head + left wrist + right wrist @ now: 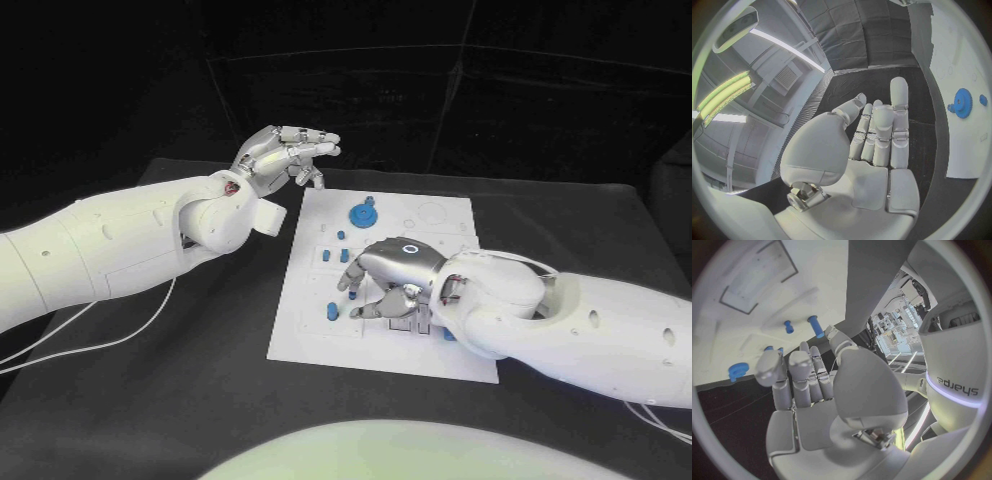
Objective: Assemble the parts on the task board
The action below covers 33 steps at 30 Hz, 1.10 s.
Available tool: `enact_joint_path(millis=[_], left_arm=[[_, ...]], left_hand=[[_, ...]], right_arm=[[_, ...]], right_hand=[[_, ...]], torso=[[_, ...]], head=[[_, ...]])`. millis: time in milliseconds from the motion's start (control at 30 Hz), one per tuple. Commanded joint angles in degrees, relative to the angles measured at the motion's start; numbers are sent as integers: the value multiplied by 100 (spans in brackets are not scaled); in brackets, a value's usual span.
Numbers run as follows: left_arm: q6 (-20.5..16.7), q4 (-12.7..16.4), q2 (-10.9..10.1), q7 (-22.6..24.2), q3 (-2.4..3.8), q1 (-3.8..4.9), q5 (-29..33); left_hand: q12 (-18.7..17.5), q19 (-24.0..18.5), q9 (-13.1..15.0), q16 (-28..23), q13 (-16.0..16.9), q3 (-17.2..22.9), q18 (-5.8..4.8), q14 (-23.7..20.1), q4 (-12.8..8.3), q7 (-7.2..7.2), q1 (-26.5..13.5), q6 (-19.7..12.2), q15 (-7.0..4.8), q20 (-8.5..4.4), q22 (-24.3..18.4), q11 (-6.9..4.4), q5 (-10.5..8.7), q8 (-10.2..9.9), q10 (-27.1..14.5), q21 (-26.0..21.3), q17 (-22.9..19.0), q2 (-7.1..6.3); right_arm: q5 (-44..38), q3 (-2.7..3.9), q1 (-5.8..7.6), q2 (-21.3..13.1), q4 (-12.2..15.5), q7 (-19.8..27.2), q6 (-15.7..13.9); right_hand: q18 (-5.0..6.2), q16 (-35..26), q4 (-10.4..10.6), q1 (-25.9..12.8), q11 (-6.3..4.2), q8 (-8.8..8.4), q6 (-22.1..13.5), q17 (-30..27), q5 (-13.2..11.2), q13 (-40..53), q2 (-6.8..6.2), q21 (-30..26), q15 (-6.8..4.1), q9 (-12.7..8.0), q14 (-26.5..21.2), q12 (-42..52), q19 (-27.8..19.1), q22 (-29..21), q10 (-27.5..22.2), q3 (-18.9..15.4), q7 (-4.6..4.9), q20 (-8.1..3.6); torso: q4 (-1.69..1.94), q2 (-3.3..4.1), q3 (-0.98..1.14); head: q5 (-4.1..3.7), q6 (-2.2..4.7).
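The white task board (312,338) lies in the middle of the black table. A blue gear (364,213) stands near its far edge, also seen as the blue gear (962,102). Several small blue parts (335,311) lie along the board's left half. My right hand (392,288) is well above the board's middle, fingers stretched down toward it, nothing in them. Two blue pegs (816,326) and a blue piece (737,371) lie just beyond its fingertips (804,362). My left hand (289,152) hovers past the board's far left corner, fingers straight, holding nothing.
Black table (173,380) surrounds the board on all sides. A white cable (87,345) trails under my left arm across the table's left part. A small blue part (450,335) lies under my right wrist.
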Motion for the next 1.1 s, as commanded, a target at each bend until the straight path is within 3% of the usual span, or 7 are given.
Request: enact_joint_path(millis=[33,167,267,400,700,867,1100], left_arm=[[61,19,-11,74,3,9,17],[-44,44,-36,72,2,12,-34],[-95,55,-46,62,1,12,-100],[-177,67,-49,66,-7,12,-154],[-166,68,-36,102,-66,10,-178],[-100,64,-39,52,-78,9,-180],[-35,62,-55,28,-92,9,-180]], left_hand=[[36,-26,0,-14,-1,-39,77,-35,8,15,-44,-36,2,30,-10,21,7,31,-41,-19,-12,-21],[85,-23,4,-10,7,-166,77,-44,63,11,-172,-45,12,41,-28,20,7,60,-47,-39,-41,-96],[252,12,9,51,61,-353,88,13,154,-28,-345,-38,-17,37,-49,-26,92,103,115,-52,33,-186],[551,72,9,141,180,-469,94,97,196,-91,-393,-41,-87,-20,-73,-114,339,152,377,-63,168,-199],[707,94,8,128,246,-635,85,85,257,-104,-448,-56,-96,-40,-110,-122,206,205,312,-103,113,-200],[1001,110,25,121,377,-727,93,76,289,-170,-428,32,-145,-69,-138,-200,191,297,518,-134,78,-140],[1360,140,17,107,575,-903,83,64,338,-206,-407,40,-184,-119,-187,-239,198,386,408,-190,23,-98]], right_arm=[[808,26,123,-259,118,-187,-521],[1396,33,254,-900,306,-526,-579],[1650,34,289,-1300,421,-744,-601],[1852,30,312,-1869,592,-1031,-742],[1534,6,236,-2430,772,-1706,-609],[1268,-8,74,-2429,753,-1881,-476],[1103,-17,-117,-2212,647,-1987,-403]], right_hand=[[-34,260,17,25,-98,54,121,339,32,119,73,212,-61,16,114,310,210,290,543,-42,-37,-43],[-176,774,130,-88,-374,249,397,1019,32,633,34,670,-284,71,264,1132,628,921,1606,-240,-253,-240],[-225,1076,371,-192,-452,408,379,1385,244,1549,43,874,-334,85,277,1985,777,1195,1417,-564,-341,-396],[-275,1260,556,-251,-506,674,513,1642,671,4041,69,999,-396,157,287,4238,872,1384,1795,-864,-379,-385],[-309,1486,1078,-479,-514,1058,391,1978,888,5641,209,1097,-402,265,311,5481,945,1539,1780,-1475,-424,-390],[-311,1497,1350,-610,-508,1146,326,1993,632,5742,176,1101,-395,283,301,5487,943,1550,1734,-1736,-424,-380],[-317,1537,1403,-746,-497,1212,265,2064,309,5900,153,1118,-384,292,309,5543,960,1581,1738,-1949,-415,-369]], torso=[[-17,-11,-17],[-27,-9,-23],[-48,-11,-32],[-83,-24,-40],[-176,-79,-29],[-194,-91,-24],[-194,-86,-22]], head=[[-126,52],[-321,117],[-456,161],[-630,181],[-713,157],[-726,142],[-703,139]])
